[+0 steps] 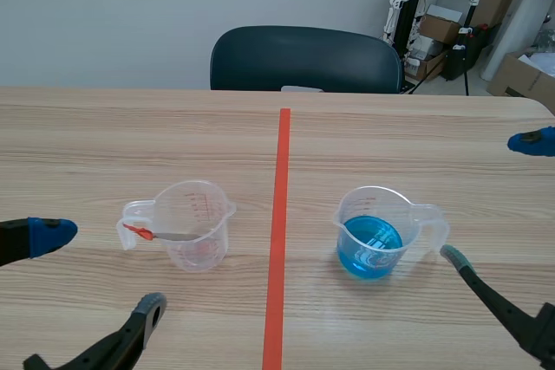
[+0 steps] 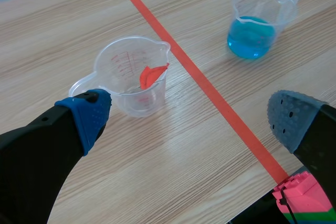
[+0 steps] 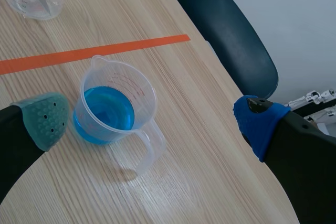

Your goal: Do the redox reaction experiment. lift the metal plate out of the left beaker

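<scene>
L gripper [image 1: 100, 270], R gripper [image 1: 492, 199]: both wide open, empty. Clear plastic left beaker [image 1: 195, 223]; scene view shows flat grey metal plate [image 1: 176, 236] leaning in it, L wrist just its red end.

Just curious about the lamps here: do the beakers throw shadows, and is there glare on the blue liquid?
Scene view: pale glints ring the blue liquid in the right beaker. Right wrist view: a soft shadow with a brighter patch lies by its handle. Left wrist view: the left beaker throws only a faint shadow on the table.
</scene>
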Motion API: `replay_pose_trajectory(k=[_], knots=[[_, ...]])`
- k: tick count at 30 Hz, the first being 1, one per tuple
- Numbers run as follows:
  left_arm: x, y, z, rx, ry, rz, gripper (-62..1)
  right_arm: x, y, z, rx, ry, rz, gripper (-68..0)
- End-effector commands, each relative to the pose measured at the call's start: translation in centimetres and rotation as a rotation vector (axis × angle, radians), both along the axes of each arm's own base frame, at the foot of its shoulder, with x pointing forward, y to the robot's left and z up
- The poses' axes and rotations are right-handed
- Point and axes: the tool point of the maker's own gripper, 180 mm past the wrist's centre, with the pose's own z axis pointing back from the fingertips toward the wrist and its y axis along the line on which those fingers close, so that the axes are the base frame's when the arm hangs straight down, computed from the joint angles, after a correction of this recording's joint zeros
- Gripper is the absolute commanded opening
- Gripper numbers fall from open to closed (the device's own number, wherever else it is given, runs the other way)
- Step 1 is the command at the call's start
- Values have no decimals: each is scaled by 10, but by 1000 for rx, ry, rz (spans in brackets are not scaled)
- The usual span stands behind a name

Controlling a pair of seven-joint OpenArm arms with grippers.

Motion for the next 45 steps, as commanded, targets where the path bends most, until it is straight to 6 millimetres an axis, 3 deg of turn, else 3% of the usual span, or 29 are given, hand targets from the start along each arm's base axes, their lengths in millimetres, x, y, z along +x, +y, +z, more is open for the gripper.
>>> replay_pose_trajectory(k=[1, 14, 20, 24, 30, 45], knots=[[0, 2, 4, -21, -6, 30, 14, 3, 3, 10, 12, -36, 16, -8], [-21, 6, 13, -94, -44, 114, 14, 9, 16, 27, 51, -74, 108, -8], [-32, 14, -1, -84, -50, 135, 14, 11, 33, 29, 82, -52, 178, -8], [-45, 21, -13, -84, -83, 148, 14, 7, 51, 19, 49, -40, 250, -8], [-67, 32, -36, -81, -68, 171, 14, 9, 76, 21, 68, -58, 318, -8], [-103, 58, -51, -125, -120, 226, 14, 15, 116, -1, 31, -66, 466, -8]])
